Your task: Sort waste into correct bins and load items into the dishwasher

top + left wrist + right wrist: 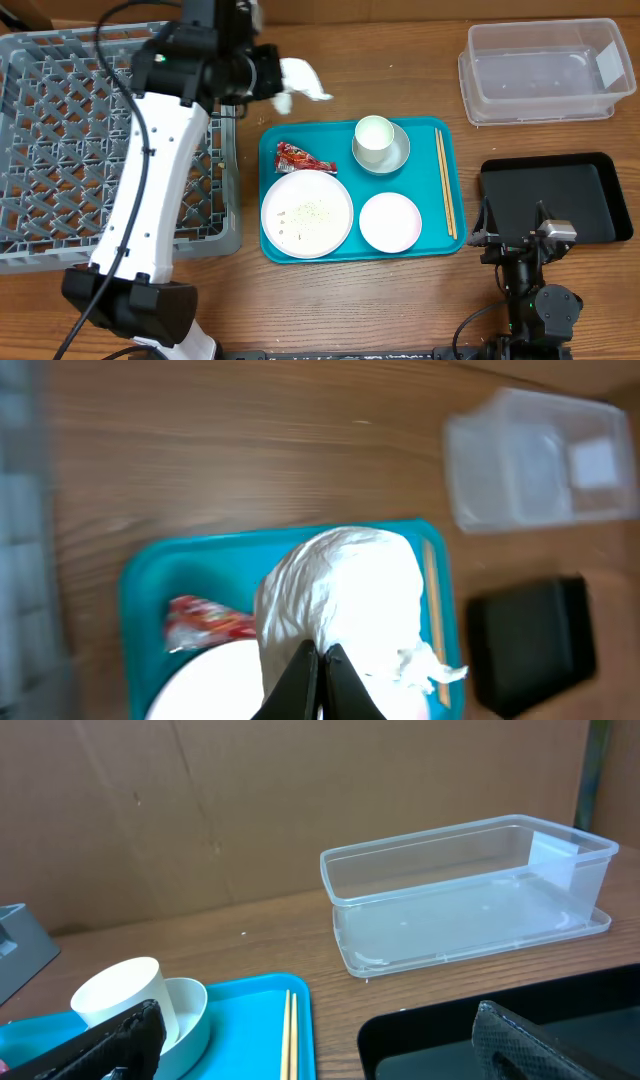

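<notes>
While the grey dish rack fills the bench's left side, the left tool hangs just off the far left corner of the teal tray, pinched shut on the crumpled white tissue. On that tray lie the red wrapper, the large plate scattered with crumbs, the small plate, and the cup standing in the bowl. Farther right sit the clear tub and the black tray. The right tool, at the black tray's near edge, gapes wide and holds nothing.
</notes>
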Robot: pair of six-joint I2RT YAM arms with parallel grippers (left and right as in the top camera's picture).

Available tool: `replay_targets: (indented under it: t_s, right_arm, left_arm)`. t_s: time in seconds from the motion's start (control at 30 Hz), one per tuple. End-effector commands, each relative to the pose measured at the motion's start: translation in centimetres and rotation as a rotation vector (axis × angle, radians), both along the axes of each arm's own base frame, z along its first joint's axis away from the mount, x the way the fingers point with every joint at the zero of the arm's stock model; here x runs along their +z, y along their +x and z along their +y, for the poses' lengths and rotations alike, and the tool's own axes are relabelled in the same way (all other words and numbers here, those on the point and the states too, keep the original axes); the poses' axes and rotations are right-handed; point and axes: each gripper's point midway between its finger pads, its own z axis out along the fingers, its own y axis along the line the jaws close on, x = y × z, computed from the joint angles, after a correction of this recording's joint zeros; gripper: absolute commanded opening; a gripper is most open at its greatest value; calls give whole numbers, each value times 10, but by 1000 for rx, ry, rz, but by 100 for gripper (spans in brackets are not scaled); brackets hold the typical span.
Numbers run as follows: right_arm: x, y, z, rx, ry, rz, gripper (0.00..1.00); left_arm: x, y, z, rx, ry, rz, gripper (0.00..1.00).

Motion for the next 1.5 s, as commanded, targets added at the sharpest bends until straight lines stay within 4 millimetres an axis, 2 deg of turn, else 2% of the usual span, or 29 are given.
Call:
replay_targets:
  t_s: [0.0,0.07,0.23,0.27,0.3,0.4,0.5,0.57,0.77,0.87,1.0,1.23,1.33,1.47]
  right_arm:
    - [-1,0,-3,-13,-5,-5,100]
    - [-1,0,-3,-13,-5,-6,100]
    - [-1,0,-3,-13,-4,-6,100]
    - [-1,0,-3,-13,-5,-5,100]
    - [-1,0,-3,-13,-5,-6,100]
    - [-1,0,-3,-13,-5,-6,100]
    - [-1,0,-3,-13,-4,-6,100]
    - [-1,0,-3,-13,-5,-5,100]
    - [-1,0,-3,-13,-5,-5,100]
    - [-1,0,-3,-13,-5,-5,100]
    - [-1,0,-3,-13,-5,-5,100]
    - [-1,0,-3,-13,-5,-6,100]
    - [-1,0,-3,-13,-5,-6,100]
    - [-1,0,-3,-13,-4,-6,100]
  left_arm:
    - [8,-1,-44,-146,-77,-52,4]
    - [23,8,-63,-137,-131,-112,4]
    - [80,30,-124,-215,-228,-425,4]
    - [89,33,-139,-230,-245,-483,4]
    - [101,38,-168,-253,-277,-582,4]
    - [104,45,-215,-295,-335,-695,4]
    - [89,51,-257,-336,-388,-765,5]
    - [68,58,-278,-345,-406,-788,6]
    - [-12,87,-309,-273,-383,-776,4]
    - [-32,91,-319,-266,-408,-789,6]
    - [-44,89,-329,-287,-405,-821,6]
    - [-57,80,-345,-380,-248,-947,4]
    - [-57,79,-347,-391,-236,-983,4]
    - [-73,81,-348,-418,-187,-991,4]
